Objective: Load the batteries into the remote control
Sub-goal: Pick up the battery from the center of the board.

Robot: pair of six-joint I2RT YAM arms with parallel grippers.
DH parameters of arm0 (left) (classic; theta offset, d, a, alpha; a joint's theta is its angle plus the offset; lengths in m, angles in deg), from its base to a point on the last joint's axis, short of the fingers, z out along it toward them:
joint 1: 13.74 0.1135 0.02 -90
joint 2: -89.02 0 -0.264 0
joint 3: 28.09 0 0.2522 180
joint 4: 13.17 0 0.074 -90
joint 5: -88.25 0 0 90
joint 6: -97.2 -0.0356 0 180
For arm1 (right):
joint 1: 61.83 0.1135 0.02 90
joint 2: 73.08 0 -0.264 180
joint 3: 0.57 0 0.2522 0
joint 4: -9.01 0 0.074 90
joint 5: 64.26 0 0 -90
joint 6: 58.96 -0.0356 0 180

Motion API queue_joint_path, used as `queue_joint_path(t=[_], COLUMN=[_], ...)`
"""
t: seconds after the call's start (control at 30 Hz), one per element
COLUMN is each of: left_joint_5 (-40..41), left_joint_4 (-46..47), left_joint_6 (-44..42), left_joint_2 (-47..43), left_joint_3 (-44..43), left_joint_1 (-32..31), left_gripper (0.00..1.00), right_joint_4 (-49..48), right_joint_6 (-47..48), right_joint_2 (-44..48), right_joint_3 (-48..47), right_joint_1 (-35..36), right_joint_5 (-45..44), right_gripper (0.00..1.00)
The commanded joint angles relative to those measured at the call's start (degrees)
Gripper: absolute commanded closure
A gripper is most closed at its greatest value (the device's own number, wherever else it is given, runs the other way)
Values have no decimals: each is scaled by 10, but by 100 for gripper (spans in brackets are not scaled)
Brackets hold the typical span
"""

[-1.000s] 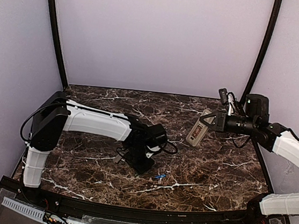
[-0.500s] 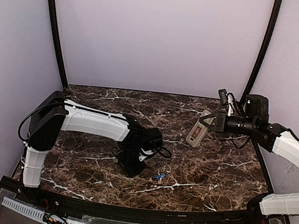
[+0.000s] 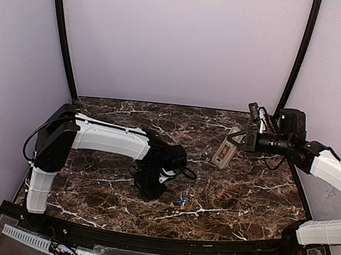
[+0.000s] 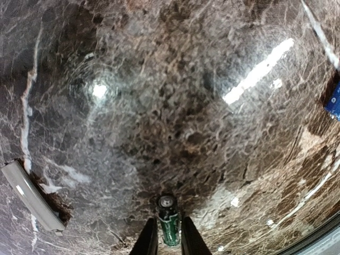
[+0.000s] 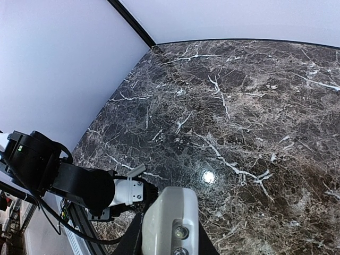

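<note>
In the left wrist view, my left gripper (image 4: 169,240) points down at the marble table (image 4: 175,95), closing around a slim battery (image 4: 168,212). Its wrap looks green here and its metal end faces the camera. Another battery, blue-wrapped (image 3: 181,200) (image 4: 333,101), lies loose on the table just right of that gripper (image 3: 150,190). My right gripper (image 3: 238,141) (image 5: 169,241) holds the remote control (image 3: 224,151) (image 5: 171,223) in the air over the right side of the table, shut on it; its grey back with a recess shows from above.
A small flat grey cover piece (image 4: 32,197) (image 5: 135,170) lies on the table just left of the left gripper. Black frame posts (image 3: 62,35) stand at the back corners. A black rail (image 3: 163,243) runs along the near edge.
The left arm has shifted a little to the left near the table. Its jaws widened, then narrowed round the battery. The right arm and the remote have not moved.
</note>
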Motion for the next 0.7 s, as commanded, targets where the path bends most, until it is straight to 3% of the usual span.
queue_joint_path(t=[0.0, 0.3, 0.43, 0.67], left_joint_5=[4, 0, 9, 27], left_joint_4=[-24, -21, -24, 28], left_joint_6=[-11, -13, -13, -26], left_joint_2=[12, 20, 18, -70], left_joint_3=[-16, -19, -25, -24], left_joint_1=[-1, -1, -1, 1], left_gripper=[85, 89, 96, 100], right_joint_4=[-16, -16, -16, -59], right_joint_6=[-2, -3, -2, -16], right_joint_2=[2, 3, 6, 10], right_joint_3=[7, 7, 9, 21], right_joint_1=[-4, -4, -4, -4], right_joint_5=[6, 5, 4, 46], right_gripper=[100, 100, 100, 100])
